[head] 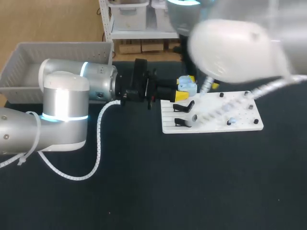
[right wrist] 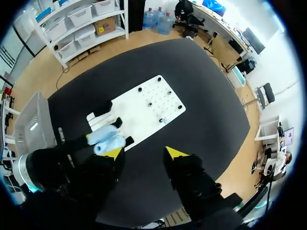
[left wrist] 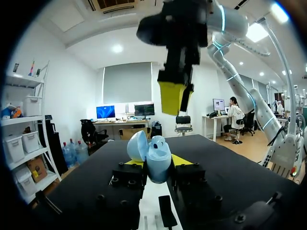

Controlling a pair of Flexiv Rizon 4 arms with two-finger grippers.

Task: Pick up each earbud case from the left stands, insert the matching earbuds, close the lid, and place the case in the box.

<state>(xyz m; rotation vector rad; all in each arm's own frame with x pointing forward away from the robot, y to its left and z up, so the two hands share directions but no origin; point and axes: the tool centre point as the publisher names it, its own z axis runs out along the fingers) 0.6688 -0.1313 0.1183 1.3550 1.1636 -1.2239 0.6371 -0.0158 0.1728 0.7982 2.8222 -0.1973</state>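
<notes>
At the far left of the table sits a gray box (head: 29, 57) with holes in its sides. It is right behind my left arm. My left arm (head: 62, 110) comes in from that side and lies across the dark table (head: 158, 182). Its left pincer (head: 183, 89) squeezes the earbud case (left wrist: 156, 153) from both sides with its yellow tips.

The case is light blue, smooth and round like a small egg. Its lid is flipped open and stands up beside the bottom half. The case is off the table, up in the pincer, just at the far left corner of the white board (head: 216, 125).

The white board lies flat, right of the middle. Two black stands (head: 184, 106) sit on its left part, and small black pegs dot its right part. One tiny light blue piece (head: 231, 120) rests on the board near the right side; I cannot tell what it is. A wide stretch of dark table shows on the near side of the board and past its right edge.

My right arm comes in from the right. Its right pincer (right wrist: 144, 153) hangs high above the case, and its two yellow tips are spread apart with nothing in them.
</notes>
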